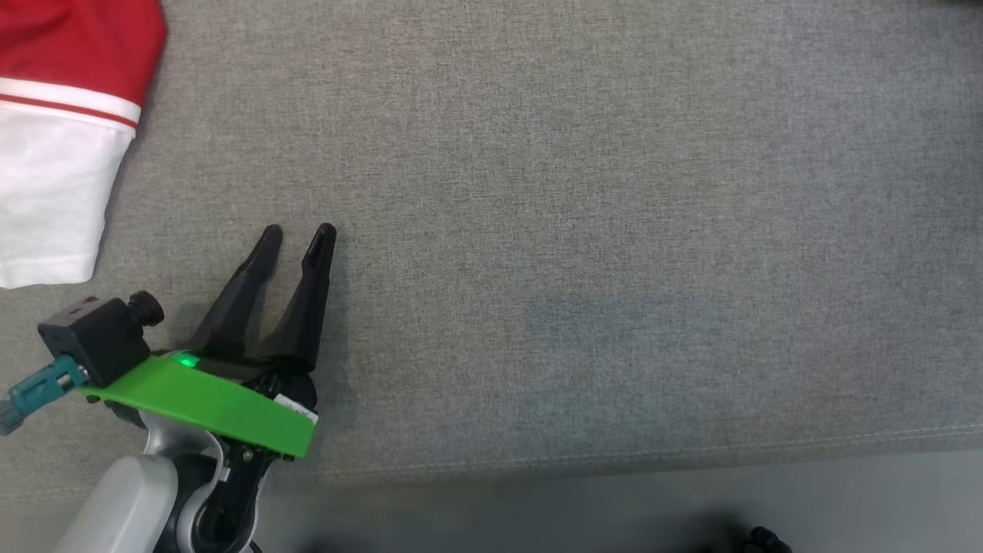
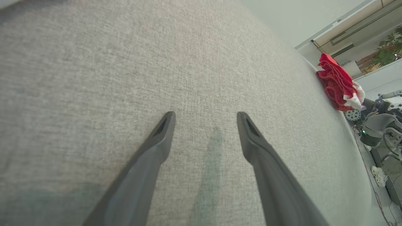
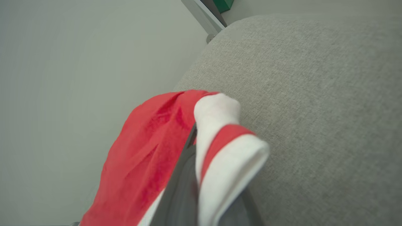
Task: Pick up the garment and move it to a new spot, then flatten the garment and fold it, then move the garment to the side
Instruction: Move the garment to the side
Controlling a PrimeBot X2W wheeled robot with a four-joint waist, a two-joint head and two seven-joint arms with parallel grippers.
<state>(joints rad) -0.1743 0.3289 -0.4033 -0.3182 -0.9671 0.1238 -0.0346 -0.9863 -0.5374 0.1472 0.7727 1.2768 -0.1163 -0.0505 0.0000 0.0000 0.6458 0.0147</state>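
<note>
Garment [image 3: 141, 157], red and white, is draping over our right claw [image 3: 192, 141], which is clenching it at a corner of the grey upholstered surface [image 1: 584, 230]; our left claw [image 1: 299, 234] is hovering released. We are judging the move as nearly done, with flattening and folding pending. Another red-and-white cloth [image 1: 61, 153] is lying flat leftward, and pale floor [image 1: 691, 499] is bordering the surface.

Grey woven fabric covers the table [image 1: 614, 192], evenly lit, with a stitched seam [image 1: 691, 452] running along its near edge. Below that edge there's pale, smooth floor [image 1: 614, 499]. Past the table's far corner, a leafy green plant [image 2: 388, 51] catches bright light.
</note>
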